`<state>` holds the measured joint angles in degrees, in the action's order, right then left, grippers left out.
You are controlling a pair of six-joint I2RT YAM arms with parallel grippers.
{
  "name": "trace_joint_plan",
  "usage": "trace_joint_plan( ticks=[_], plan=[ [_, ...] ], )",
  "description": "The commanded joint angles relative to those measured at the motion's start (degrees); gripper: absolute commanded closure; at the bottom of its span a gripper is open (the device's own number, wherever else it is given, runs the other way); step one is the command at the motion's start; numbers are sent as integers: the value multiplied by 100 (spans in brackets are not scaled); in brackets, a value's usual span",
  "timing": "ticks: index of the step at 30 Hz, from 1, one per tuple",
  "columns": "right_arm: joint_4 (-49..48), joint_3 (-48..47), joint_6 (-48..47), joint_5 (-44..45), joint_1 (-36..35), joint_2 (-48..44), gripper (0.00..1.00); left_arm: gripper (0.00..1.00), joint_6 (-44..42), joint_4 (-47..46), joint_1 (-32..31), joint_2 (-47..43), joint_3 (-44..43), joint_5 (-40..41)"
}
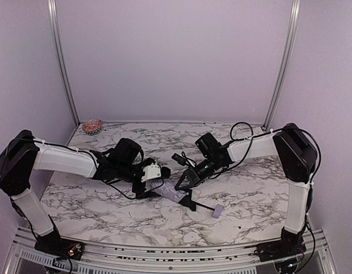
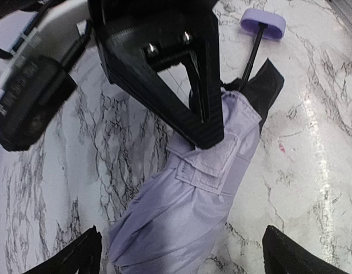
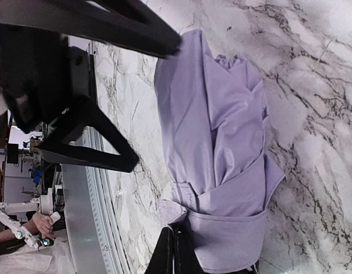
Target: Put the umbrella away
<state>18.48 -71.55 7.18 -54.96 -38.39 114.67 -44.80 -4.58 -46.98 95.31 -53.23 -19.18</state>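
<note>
On veined white marble tabletop point(image 1: 262, 188), lavender walls point(image 1: 176, 57) behind: folded lavender umbrella point(image 2: 187, 200), black shaft point(image 1: 203, 206) extended, lying between wide-spread left gripper point(image 2: 184, 254) fingers; right gripper point(image 3: 173, 248) fully closed, tips touching its strap point(image 3: 222, 200).

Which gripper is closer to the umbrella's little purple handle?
Right. The right gripper pinches the strap, partway toward the handle; the open left gripper straddles the canopy at its far end.
</note>
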Motion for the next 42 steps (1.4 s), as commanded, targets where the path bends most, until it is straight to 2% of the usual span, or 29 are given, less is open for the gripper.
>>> trace_joint_plan(
  ticks=[1,3,5,10,20,24,29,34,38,42],
  plan=[
    [83,-347,-217,179,86,223,100,1,-449,-32,62,625,-97,-37],
    [166,-463,-287,179,112,284,100,1,-459,-552,42,828,19,136],
    [161,-522,-308,154,148,293,100,6,-533,-730,33,937,95,84],
    [229,-763,-403,156,207,266,100,32,-492,-574,22,1161,-12,86],
    [148,-1108,-589,723,315,-18,100,51,-527,390,-4,1524,-438,-3],
    [321,-1079,-878,905,380,-182,100,52,-465,387,-4,1566,-411,-163],
    [308,-658,-1579,1050,382,-834,100,56,-512,609,-4,1706,-554,-150],
    [-935,225,-1992,814,378,-1527,100,69,-468,769,5,1781,-648,-444],
    [-1280,425,-2271,1064,381,-1605,100,81,-508,963,5,1845,-725,-529],
    [-1324,582,-2540,1176,291,-1569,100,85,-439,1153,9,1903,-927,-667]
  ],
)
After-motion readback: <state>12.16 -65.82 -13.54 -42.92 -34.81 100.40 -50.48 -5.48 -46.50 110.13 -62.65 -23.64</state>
